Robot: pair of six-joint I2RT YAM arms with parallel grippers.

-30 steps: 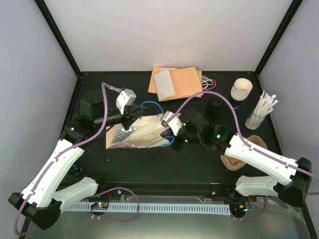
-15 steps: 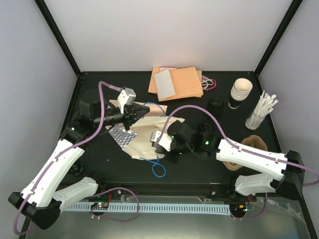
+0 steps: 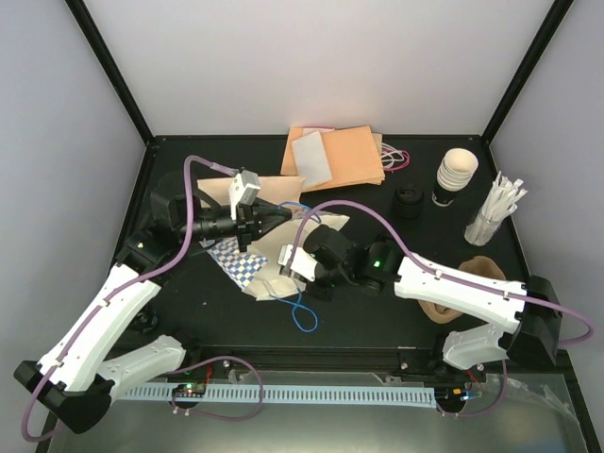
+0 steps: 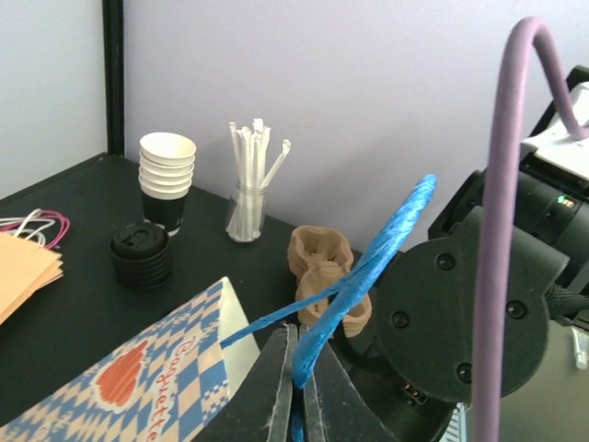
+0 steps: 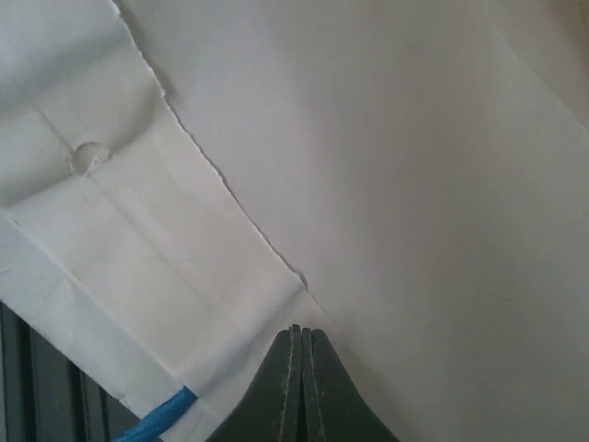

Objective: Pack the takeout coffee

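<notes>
Pinching blue handle in fully closed left tool, fully closed right tool empty, its tips against paper bag.

Top external: overhead from the near edge, whole table. Left wrist: high, facing right; shares the cup stack with it. Right wrist: close against the paper bag.

The paper bag fills the middle of the tabletop. On my right stand a cup stack, straw jar and pulp carrier. Front left is open.
</notes>
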